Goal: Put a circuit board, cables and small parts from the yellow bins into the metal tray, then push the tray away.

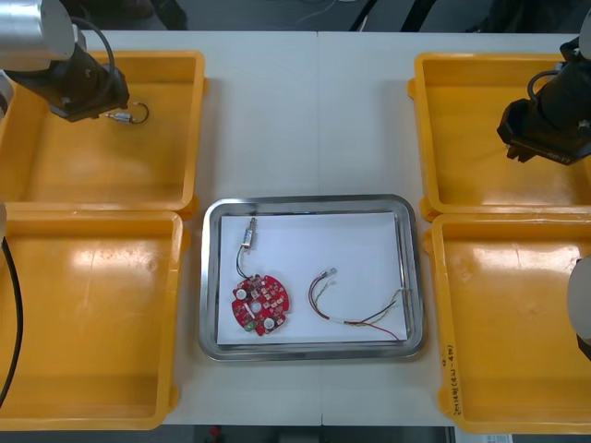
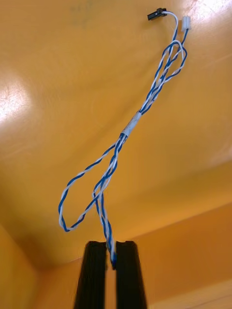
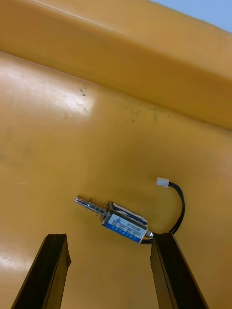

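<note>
My right gripper (image 2: pixel 111 251) is shut on one end of the twisted blue and white cable (image 2: pixel 116 154), which hangs from the fingers above the floor of the far right yellow bin (image 1: pixel 480 175). In the front view that gripper (image 1: pixel 540 148) sits over the same bin. My left gripper (image 3: pixel 108 246) stands open just above a small metal part (image 3: pixel 121 222) with a black lead, lying just ahead of its fingertips in the far left yellow bin (image 1: pixel 55 175). The metal tray (image 1: pixel 312 205) holds a round red circuit board (image 1: pixel 259 303), a small metal part (image 1: pixel 249 233) and a red and yellow cable (image 1: pixel 355 314).
The near left yellow bin (image 1: pixel 83 369) and near right yellow bin (image 1: pixel 517 369) flank the tray. Bare table lies beyond the tray between the two far bins.
</note>
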### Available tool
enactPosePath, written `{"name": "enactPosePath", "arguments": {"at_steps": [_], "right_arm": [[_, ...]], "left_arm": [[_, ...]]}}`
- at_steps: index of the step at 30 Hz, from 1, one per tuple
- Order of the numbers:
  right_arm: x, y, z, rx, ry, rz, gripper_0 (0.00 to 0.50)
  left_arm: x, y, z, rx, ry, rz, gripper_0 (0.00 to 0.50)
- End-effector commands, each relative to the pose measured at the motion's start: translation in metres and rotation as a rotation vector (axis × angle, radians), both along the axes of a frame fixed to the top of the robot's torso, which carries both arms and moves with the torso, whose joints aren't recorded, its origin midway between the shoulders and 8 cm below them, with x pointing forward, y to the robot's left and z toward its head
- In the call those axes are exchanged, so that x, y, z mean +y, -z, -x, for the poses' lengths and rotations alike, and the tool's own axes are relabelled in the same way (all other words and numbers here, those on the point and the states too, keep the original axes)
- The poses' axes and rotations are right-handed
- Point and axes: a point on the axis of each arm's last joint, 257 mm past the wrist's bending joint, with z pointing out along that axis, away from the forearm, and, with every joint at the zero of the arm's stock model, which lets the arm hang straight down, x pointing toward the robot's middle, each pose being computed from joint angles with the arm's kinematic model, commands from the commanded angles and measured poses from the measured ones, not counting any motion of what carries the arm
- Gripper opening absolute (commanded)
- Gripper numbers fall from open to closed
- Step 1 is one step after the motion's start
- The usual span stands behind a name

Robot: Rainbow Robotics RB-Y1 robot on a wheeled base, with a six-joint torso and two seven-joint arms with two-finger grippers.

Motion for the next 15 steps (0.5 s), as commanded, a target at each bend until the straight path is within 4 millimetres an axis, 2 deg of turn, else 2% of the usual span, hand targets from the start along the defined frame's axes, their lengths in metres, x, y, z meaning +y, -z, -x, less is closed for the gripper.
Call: {"name": "enactPosePath", "arguments": {"at_steps": [1,2,8,15], "right_arm": [[0.006,-0.008,-0.004,-0.034,0.026,0.001,0.474],[0.006,-0.008,-0.004,-0.035,0.027,0.0,0.498],[0.004,-0.01,-0.005,-0.043,0.042,-0.023,0.5],[-0.004,-0.033,-0.013,-0.09,0.081,-0.021,0.5]], "left_arm": [[-0.023,-0.044,-0.02,-0.079,0.076,-0.035,0.5],[-0.024,-0.045,-0.021,-0.082,0.078,-0.039,0.5],[-0.02,-0.032,-0.024,-0.08,0.072,-0.074,0.5],[-0.021,-0.025,-0.028,-0.091,0.077,-0.095,0.5]]}}
